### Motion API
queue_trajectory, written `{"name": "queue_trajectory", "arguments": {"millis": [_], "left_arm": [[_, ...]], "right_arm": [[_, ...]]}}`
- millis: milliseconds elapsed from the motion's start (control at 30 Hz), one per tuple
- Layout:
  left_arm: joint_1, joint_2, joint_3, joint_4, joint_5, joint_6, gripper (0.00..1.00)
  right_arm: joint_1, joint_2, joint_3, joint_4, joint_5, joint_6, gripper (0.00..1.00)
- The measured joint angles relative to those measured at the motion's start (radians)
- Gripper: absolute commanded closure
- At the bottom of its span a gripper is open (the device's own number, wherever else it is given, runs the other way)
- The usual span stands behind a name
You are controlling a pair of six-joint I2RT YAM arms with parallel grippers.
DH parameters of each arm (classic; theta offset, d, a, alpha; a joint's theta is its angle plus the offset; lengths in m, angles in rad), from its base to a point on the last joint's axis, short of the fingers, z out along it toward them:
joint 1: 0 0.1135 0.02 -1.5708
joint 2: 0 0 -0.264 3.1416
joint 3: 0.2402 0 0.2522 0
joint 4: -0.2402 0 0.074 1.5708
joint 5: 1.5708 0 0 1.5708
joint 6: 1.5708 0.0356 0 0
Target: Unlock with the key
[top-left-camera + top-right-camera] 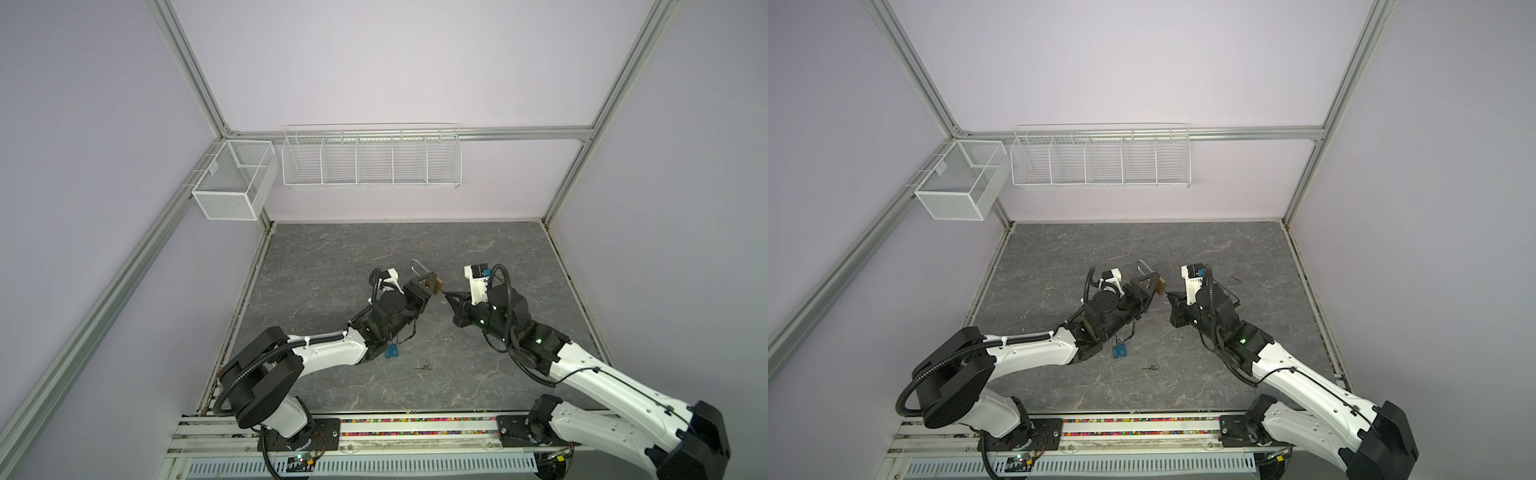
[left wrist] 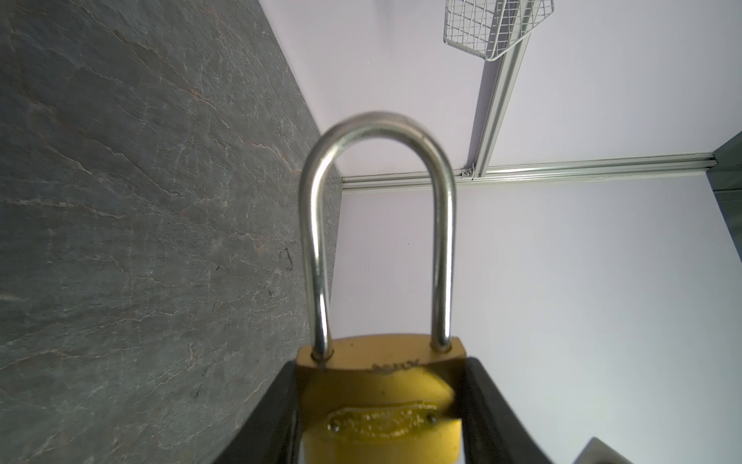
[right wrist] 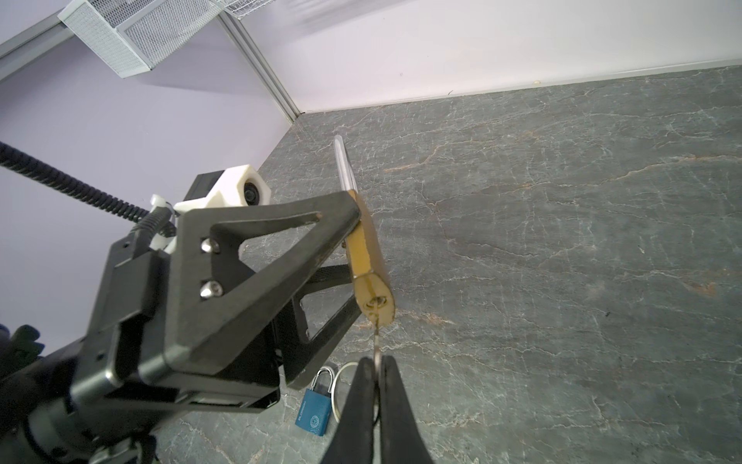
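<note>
Got both arms stretched forward and angled inward, grippers almost tip to tip. My left arm (image 1: 328, 349) has its wrist rolled onto its side, left gripper (image 1: 432, 284) part-way spread and clamped across the brass padlock (image 3: 367, 257). My right arm (image 1: 602, 374) comes in opposite, right gripper (image 3: 377, 363) pinched tight on the key (image 3: 377, 341).

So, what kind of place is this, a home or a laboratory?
Probably a robotics lab test cell: an aluminium frame around plain lilac walls, two robot arms bolted to a rail, and a hanging wire basket rack.
</note>
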Motion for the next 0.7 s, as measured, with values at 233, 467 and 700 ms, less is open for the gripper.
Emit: {"name": "queue_trajectory", "arguments": {"millis": [233,467,700], "left_arm": [[0.000,0.013,0.000,0.020,-0.039,-0.002,1.00],[0.000,0.036,0.005,0.047,-0.049,-0.005,1.00],[-0.004,0.035,0.003,0.087,-0.035,-0.012,1.00]], "right_arm": [[0.011,0.034,-0.002,0.048,0.014,0.033,0.94],[0.026,0.048,-0.002,0.063,0.047,0.036,0.94],[0.032,0.008,-0.002,0.049,0.080,0.020,0.94]]}}
